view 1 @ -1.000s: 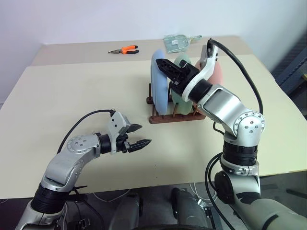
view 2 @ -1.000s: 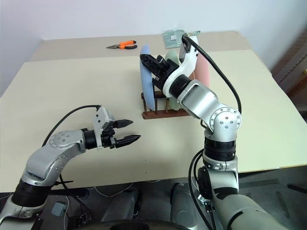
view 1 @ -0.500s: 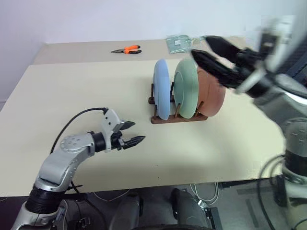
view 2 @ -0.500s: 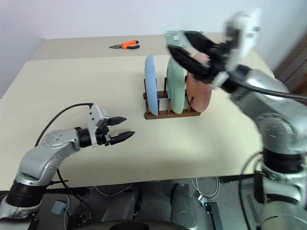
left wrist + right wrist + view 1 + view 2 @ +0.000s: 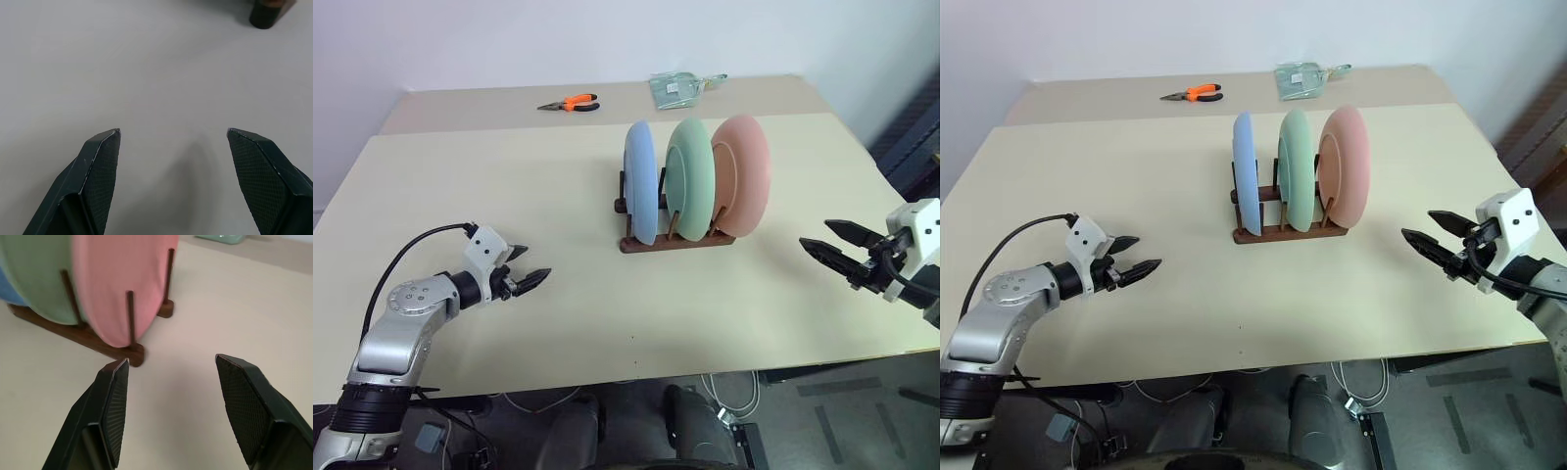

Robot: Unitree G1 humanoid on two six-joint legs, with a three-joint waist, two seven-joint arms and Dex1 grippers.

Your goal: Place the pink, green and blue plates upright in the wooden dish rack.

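The blue plate, the green plate and the pink plate stand upright side by side between the pegs of the wooden dish rack in the middle of the table. My right gripper hovers open to the right of the rack, well apart from it and pointing at it. In the right wrist view the pink plate and a rack rail lie beyond its open fingers. My left gripper is open and empty over bare table at the front left.
Orange-handled pliers and a clear plastic packet lie at the table's far side. The beige table has bare surface all around the rack; its front edge runs well below both grippers.
My right arm has pulled out from among the plates and swung right and down, opening wider. The left gripper has drifted left, away from the rack. The plates stay in the rack.
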